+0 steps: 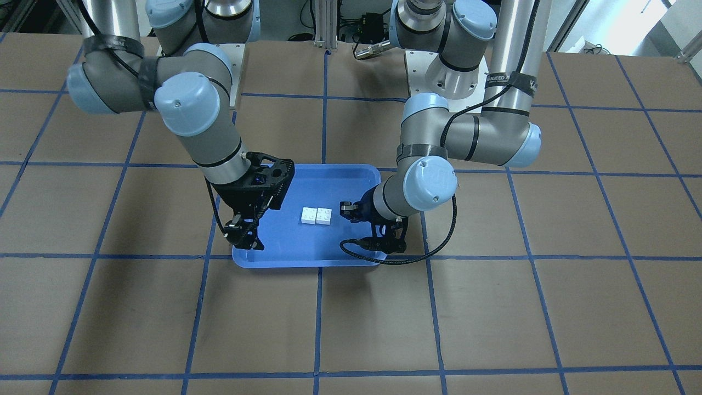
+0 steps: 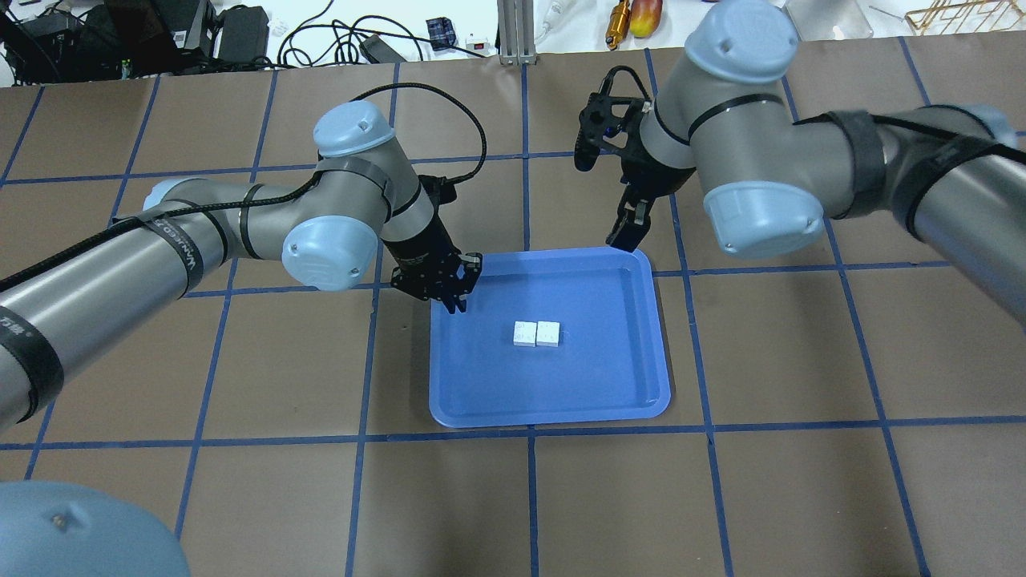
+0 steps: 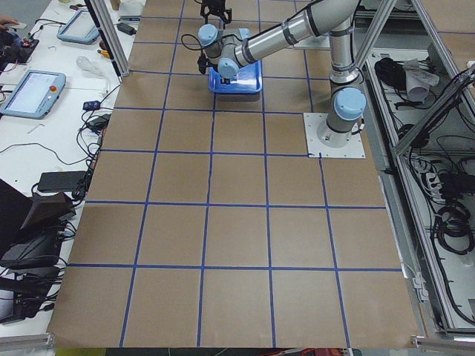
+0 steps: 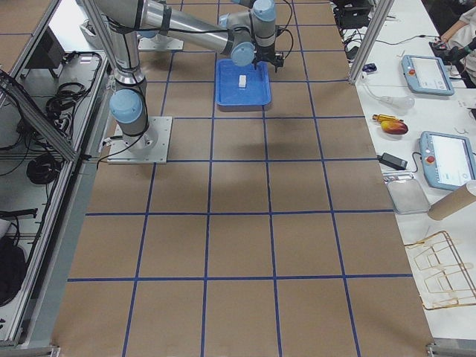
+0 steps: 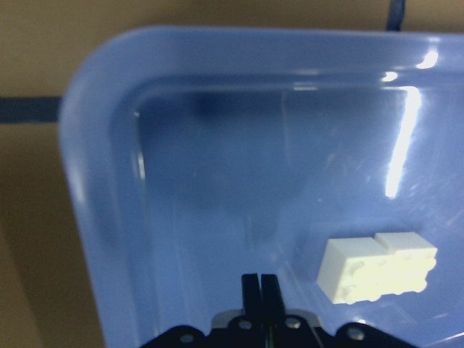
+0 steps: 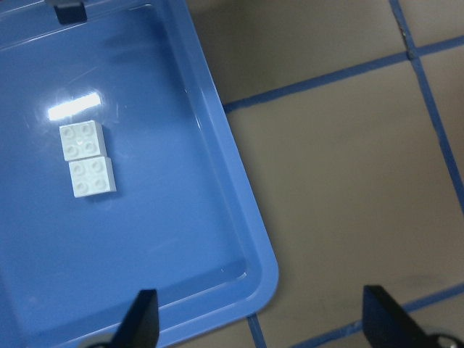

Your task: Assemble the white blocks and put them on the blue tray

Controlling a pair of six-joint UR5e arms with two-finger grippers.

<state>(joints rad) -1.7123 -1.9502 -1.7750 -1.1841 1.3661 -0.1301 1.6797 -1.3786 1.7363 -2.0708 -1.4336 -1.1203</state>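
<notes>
Frontally, finds the white blocks [image 1: 316,215] side by side and touching, studs up, near the middle of the blue tray [image 1: 351,175]; finds the left gripper [image 1: 346,209] low over the tray just beside them, and the right gripper [image 1: 244,237] over a tray corner on the other side. From overhead, puts the left gripper [image 2: 461,292] at the tray's [image 2: 609,385] far-left corner and the right gripper [image 2: 629,232] above the far-right corner, both apart from the blocks [image 2: 536,333]. From the left end, shows only the tray [image 3: 249,78] far off beneath the arms. From the right end, makes out the blocks [image 4: 242,79] as a white speck in the tray [image 4: 242,97]. Through the left wrist, shows fingers [image 5: 252,286] pressed together, holding nothing, with the blocks [image 5: 377,267] ahead on the tray [image 5: 109,181] floor. Through the right wrist, shows fingers [image 6: 145,312] spread wide and empty over the tray's [image 6: 217,167] rim, blocks [image 6: 87,159] further in.
</notes>
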